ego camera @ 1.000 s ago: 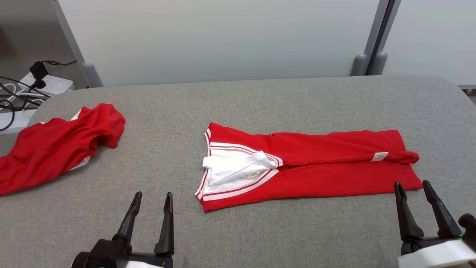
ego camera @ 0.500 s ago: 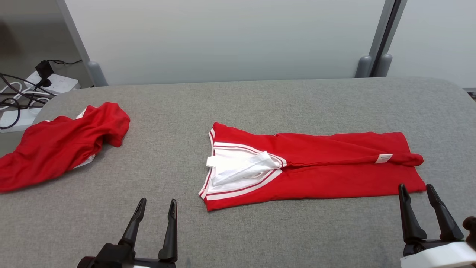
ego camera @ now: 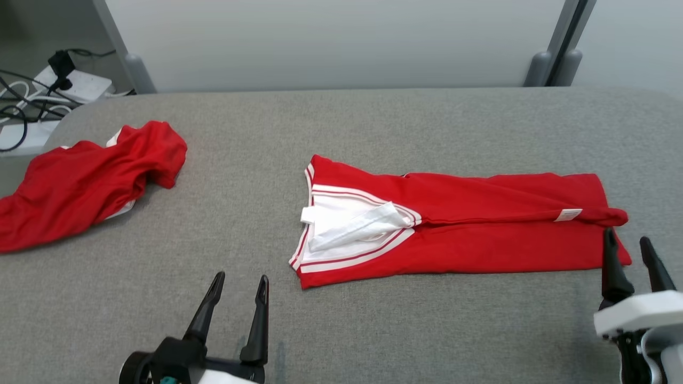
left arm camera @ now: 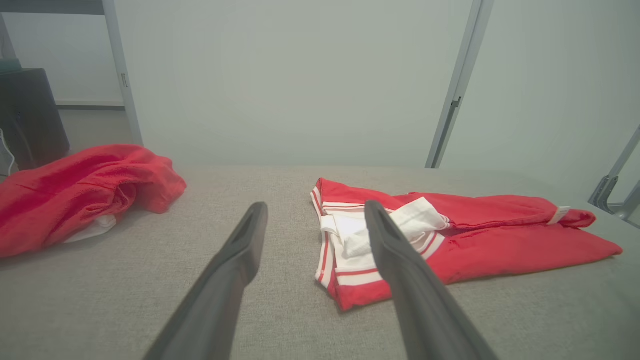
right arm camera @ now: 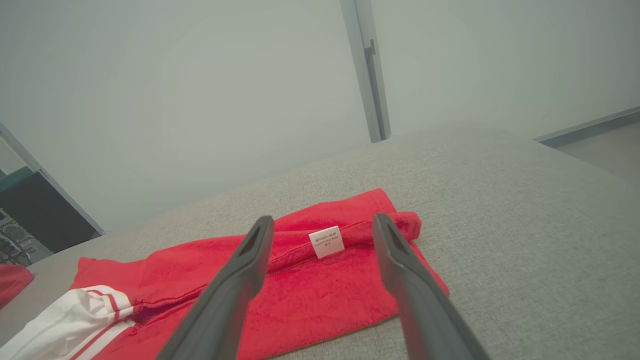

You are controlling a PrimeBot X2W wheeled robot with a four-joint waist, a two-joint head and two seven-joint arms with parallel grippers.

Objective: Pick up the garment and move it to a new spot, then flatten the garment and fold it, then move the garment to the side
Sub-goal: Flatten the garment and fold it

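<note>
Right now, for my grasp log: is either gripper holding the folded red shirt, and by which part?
Nothing is held. The left gripper is open over the grey table; the right gripper is open at the hem end of the folded red shirt.

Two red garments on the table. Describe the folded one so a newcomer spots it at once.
Start from the grey table; across its middle and right lies a red garment folded into a long strip. Unlike the crumpled red heap at the left edge, it lies flat, with white striped fabric at its left end and a white label near its right end.
</note>
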